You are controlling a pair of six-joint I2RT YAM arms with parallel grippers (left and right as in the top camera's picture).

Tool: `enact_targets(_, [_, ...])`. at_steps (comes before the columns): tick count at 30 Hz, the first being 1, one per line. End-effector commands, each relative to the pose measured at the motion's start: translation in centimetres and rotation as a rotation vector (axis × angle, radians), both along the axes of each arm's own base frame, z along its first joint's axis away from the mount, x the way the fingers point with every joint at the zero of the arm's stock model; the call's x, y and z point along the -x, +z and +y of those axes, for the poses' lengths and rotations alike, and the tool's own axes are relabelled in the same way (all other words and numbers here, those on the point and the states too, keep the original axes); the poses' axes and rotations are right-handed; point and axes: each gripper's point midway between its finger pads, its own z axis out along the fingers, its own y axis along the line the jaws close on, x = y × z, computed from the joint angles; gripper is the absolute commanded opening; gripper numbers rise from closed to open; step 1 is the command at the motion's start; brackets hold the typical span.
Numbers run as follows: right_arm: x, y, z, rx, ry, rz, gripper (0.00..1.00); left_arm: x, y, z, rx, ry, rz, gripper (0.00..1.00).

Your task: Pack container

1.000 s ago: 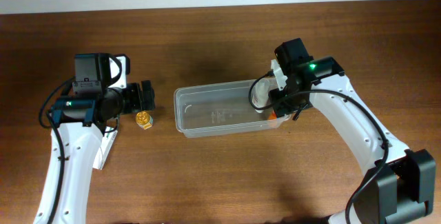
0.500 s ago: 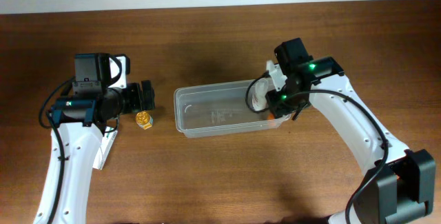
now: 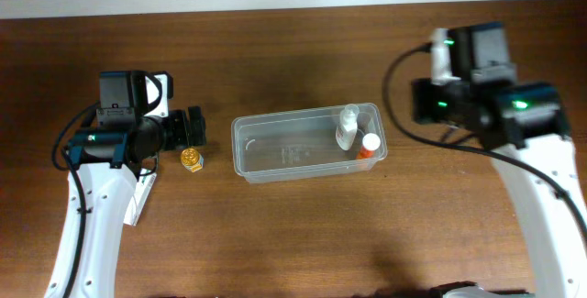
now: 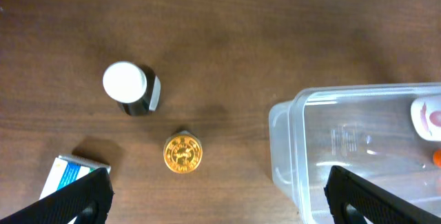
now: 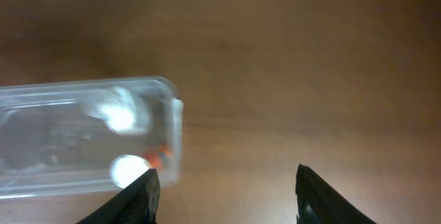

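Right gripper (image 5: pixel 224 182) and left gripper (image 4: pixel 220 193) are gaping empty; a left closure landing off-centre is probably risking toppling the small round gold-lidded jar (image 4: pixel 182 154), lower centre.

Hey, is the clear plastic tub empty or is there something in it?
Not empty: the container holds a white bottle and an orange bottle at its right end.

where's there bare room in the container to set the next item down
The floor of the container is bare from its left wall to the white spray bottle. The right end is crowded: that bottle and the white-capped orange bottle sit close together there.
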Motion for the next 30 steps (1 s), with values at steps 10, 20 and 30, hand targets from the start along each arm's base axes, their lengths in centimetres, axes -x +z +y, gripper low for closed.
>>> enact_targets(10, [1.7, -2.5, -5.4, -0.088, -0.222, 0.131, 0.61, -1.1, 0.7, 0.6, -0.033, 0.025, -0.032, 0.99])
enact_targets(20, [1.3, -3.4, -5.1, -0.104, -0.215, 0.161, 0.63, -3.4, -1.2, 4.2, -0.019, 0.128, -0.011, 0.99])
enact_targets(30, [1.3, -3.4, -5.2, -0.103, -0.215, 0.162, 0.63, -7.2, -8.5, 5.4, -0.024, 0.132, 0.162, 0.99])
